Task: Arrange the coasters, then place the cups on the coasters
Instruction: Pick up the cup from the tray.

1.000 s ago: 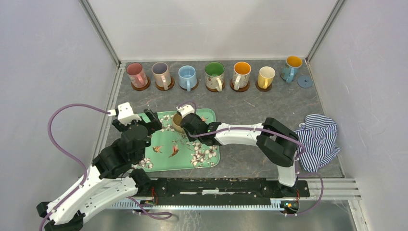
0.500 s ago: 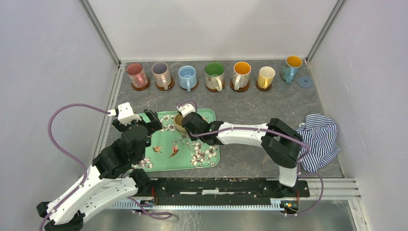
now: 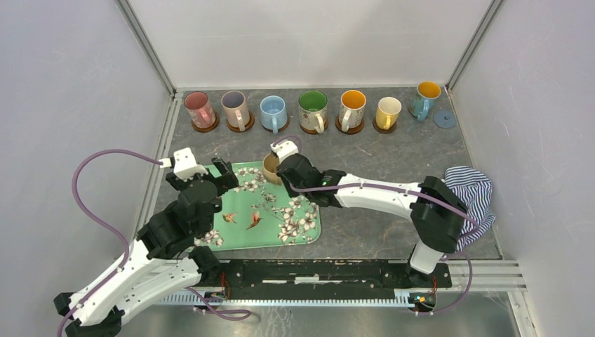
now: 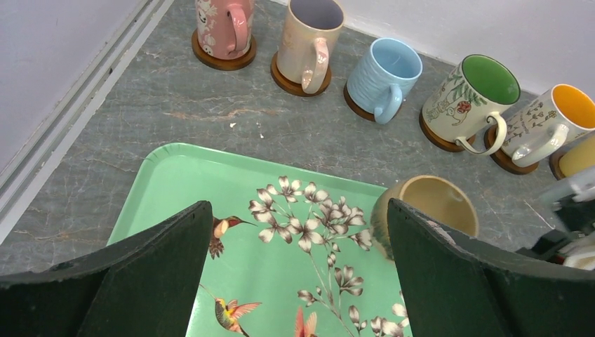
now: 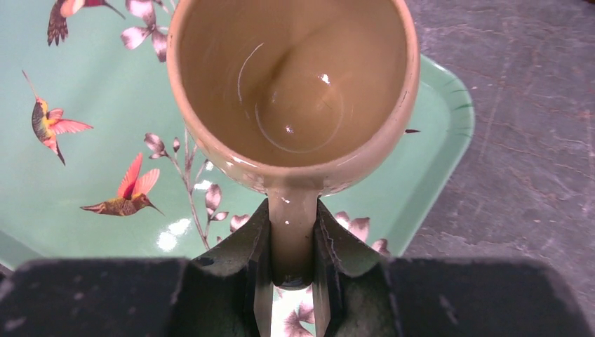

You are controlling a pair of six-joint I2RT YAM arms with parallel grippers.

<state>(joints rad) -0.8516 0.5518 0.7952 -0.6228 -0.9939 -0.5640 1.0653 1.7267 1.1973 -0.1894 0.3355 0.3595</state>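
Note:
My right gripper [image 5: 291, 219] [image 3: 282, 167] is shut on the handle of a tan cup [image 5: 291, 84] [image 3: 271, 167] [image 4: 429, 209]. The cup is upright over the far edge of the green floral tray [image 3: 235, 237]. My left gripper [image 4: 298, 207] [image 3: 215, 173] hangs open over the tray's left half with nothing between its fingers. Along the back stand a pink cup [image 3: 198, 107], a lilac cup [image 3: 234, 107], a blue cup [image 3: 273, 110], a green cup [image 3: 313, 106], an orange cup [image 3: 352, 105] and a yellow cup [image 3: 387, 110], each on a brown coaster [image 3: 205, 128].
A teal cup with an orange inside [image 3: 425, 97] stands at the back right beside a bare blue-grey coaster [image 3: 444, 119]. A striped cloth [image 3: 469, 203] lies at the right edge. Walls enclose the table on three sides.
My right gripper has carried the tan cup away from me and to the right, lifting it at the tray's far edge. The left arm has barely moved.

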